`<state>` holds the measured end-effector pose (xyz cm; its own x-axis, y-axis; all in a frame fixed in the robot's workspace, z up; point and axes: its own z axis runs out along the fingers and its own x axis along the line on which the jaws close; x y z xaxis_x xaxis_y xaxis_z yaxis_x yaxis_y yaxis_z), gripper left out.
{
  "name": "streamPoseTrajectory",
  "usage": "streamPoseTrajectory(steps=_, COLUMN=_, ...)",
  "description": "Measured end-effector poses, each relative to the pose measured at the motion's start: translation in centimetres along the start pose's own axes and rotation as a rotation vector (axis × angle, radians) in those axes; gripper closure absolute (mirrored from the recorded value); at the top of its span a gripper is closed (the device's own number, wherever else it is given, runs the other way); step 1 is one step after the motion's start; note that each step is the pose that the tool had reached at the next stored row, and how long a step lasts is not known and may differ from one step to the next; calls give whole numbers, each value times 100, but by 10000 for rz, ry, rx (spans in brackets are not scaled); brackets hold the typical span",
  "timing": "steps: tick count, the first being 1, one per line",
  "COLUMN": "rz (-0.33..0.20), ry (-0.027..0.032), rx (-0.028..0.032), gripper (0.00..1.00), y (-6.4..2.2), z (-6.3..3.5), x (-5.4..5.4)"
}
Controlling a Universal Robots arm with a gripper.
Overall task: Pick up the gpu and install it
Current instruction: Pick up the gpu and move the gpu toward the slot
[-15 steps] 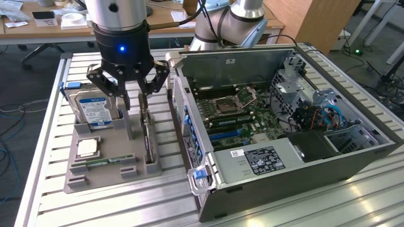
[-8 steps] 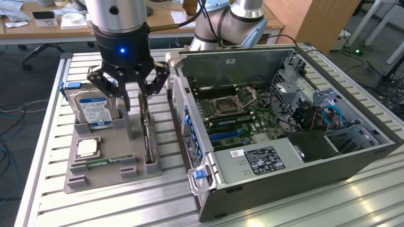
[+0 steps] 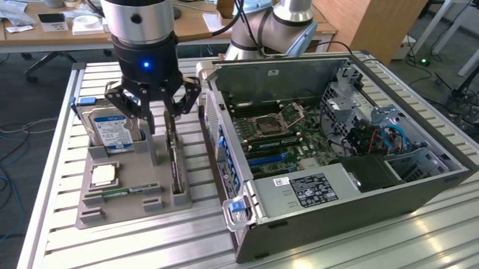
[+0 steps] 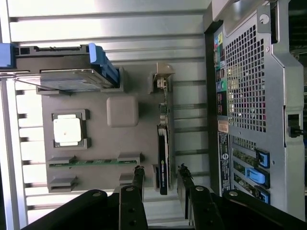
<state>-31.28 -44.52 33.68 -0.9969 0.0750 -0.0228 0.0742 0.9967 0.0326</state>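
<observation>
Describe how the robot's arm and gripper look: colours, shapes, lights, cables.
The arm is a silver-grey tube ending in a black collar with a small blue light. The gripper is black, with slim jointed fingers on hinged links. A black cable hangs beside the arm's rear joints.

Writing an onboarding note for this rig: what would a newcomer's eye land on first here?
First, the open computer case on the exterior view's right, with its motherboard laid bare. Next, the gripper hangs with open fingers straddling the gpu, which stands on edge in the gray holder tray beside the case. A blue-labelled hard drive stands in the same tray, to the exterior view's left of the gripper.
</observation>
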Motion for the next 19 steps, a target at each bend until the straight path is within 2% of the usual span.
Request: streamPoseTrajectory(steps=19, rz=0, ry=1, rx=1, gripper=58, y=-3, z=89, x=2)
